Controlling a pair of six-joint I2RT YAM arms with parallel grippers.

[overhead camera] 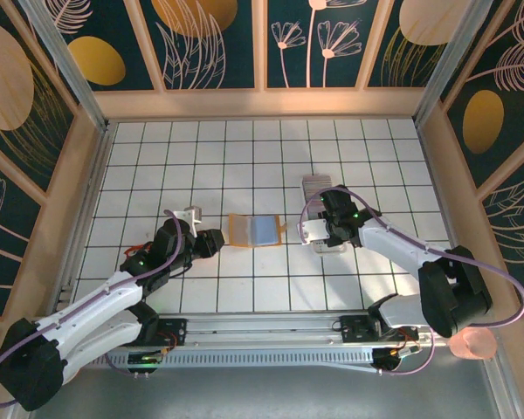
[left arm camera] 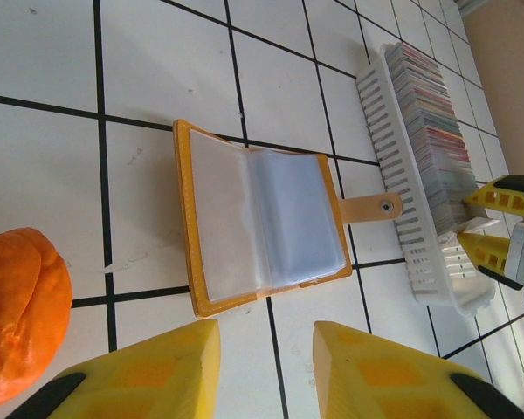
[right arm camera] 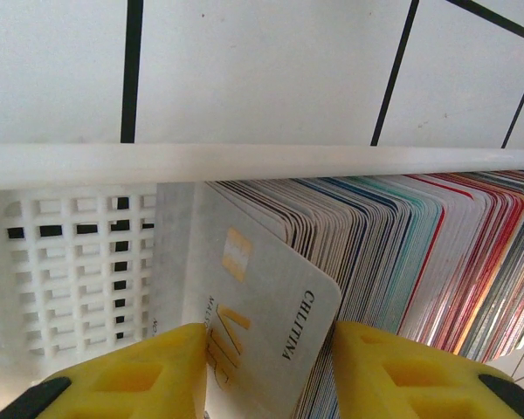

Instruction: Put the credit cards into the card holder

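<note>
From above, your holder (overhead camera: 256,230) lies open and flat on the tiled table (overhead camera: 244,157). The left gripper (overhead camera: 211,242) is just at its 9 o'clock. At its 3 o'clock the right gripper (overhead camera: 319,236) is down over a white tray (overhead camera: 317,185). A pink blob (overhead camera: 472,343) sits off the table at 5 o'clock of the view.

On your left wrist camera, the left gripper (left arm camera: 266,375) is partly open with nothing between its fingers (left arm camera: 148,371). The holder (left arm camera: 262,227) is at its 12 o'clock, clear sleeves up and clasp tab (left arm camera: 371,208) pointing to 3 o'clock. Nothing lies between the two. An orange lump (left arm camera: 17,305) sits at 9 o'clock. The tray (left arm camera: 402,209) runs past the tab, packed with cards (left arm camera: 432,113) on edge, and the right gripper (left arm camera: 493,223) is at its near end.

On your right wrist camera, the right gripper (right arm camera: 271,367) is closing on the front card (right arm camera: 262,323). That card is grey and leans out of the row of cards (right arm camera: 402,236). The tray's gridded end wall (right arm camera: 79,262) is at 9 o'clock.
</note>
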